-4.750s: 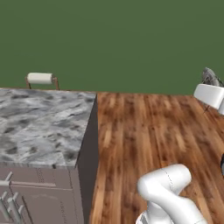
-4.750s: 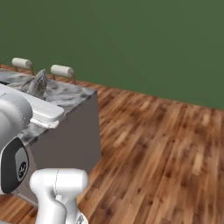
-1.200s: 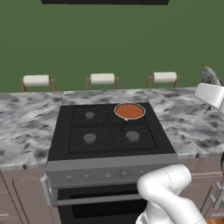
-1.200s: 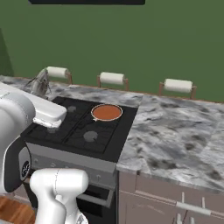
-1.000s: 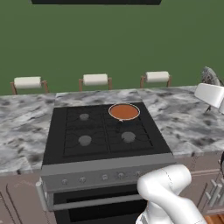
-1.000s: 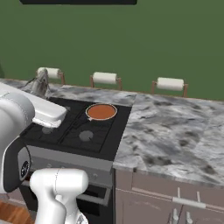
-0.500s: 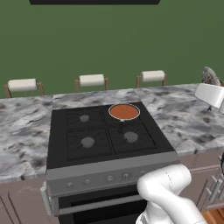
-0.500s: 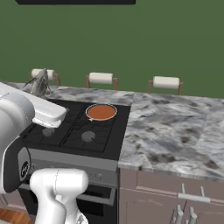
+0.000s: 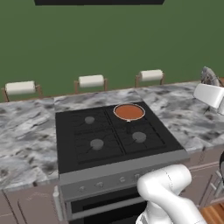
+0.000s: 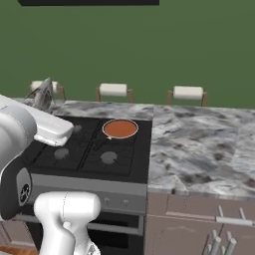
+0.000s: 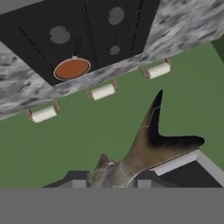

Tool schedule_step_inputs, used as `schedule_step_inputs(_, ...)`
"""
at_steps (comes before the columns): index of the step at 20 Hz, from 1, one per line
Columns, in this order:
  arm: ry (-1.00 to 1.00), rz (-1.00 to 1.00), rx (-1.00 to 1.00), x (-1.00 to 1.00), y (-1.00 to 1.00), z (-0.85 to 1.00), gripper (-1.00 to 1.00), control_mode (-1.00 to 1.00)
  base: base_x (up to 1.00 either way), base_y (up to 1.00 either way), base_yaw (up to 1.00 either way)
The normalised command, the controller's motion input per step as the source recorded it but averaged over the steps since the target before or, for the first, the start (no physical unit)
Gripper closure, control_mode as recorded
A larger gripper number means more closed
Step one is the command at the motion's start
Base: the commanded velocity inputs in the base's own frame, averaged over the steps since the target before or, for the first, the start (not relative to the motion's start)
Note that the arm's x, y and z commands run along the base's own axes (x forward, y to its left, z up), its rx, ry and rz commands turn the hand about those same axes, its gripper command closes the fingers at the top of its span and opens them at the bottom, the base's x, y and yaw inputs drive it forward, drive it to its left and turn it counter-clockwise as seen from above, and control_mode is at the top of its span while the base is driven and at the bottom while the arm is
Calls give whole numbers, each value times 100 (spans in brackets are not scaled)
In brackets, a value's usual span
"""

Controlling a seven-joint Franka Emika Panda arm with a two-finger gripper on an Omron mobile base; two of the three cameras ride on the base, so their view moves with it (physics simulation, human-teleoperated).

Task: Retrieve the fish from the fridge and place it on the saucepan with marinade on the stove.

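My gripper is shut on the fish, a grey-brown fish whose tail fin sticks out past the fingers. The fish and gripper hang at the right edge of the left base view, above the counter and to the right of the stove. In the right base view the fish is at the far left. The saucepan with its orange-red marinade sits on the stove's back right burner, well apart from the fish. From the hand the saucepan appears far off. The fridge is out of view.
A grey marbled counter runs along both sides of the stove. Three white-cushioned stools stand behind it against a green wall. A dark hood edge is overhead. Cabinet fronts with handles sit below the counter at right.
The whole picture has shifted as the base drove from the floor beside the counter to in front of the stove. The fish stays in the gripper.
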Motion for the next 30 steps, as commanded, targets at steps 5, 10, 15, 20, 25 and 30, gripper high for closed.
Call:
schedule_step_inputs(5,0,0,0,0,0,0,100,100,46,0,-15)
schedule_step_inputs(10,0,0,0,0,0,0,100,100,55,0,-9)
schedule_step_inputs(15,0,0,0,0,0,0,100,100,68,6,-1)
schedule_step_inputs(20,0,0,0,0,0,0,100,100,84,1,0)
schedule_step_inputs(25,0,0,0,0,0,0,100,100,64,0,0)
schedule_step_inputs(30,0,0,0,0,0,0,100,100,16,0,0)
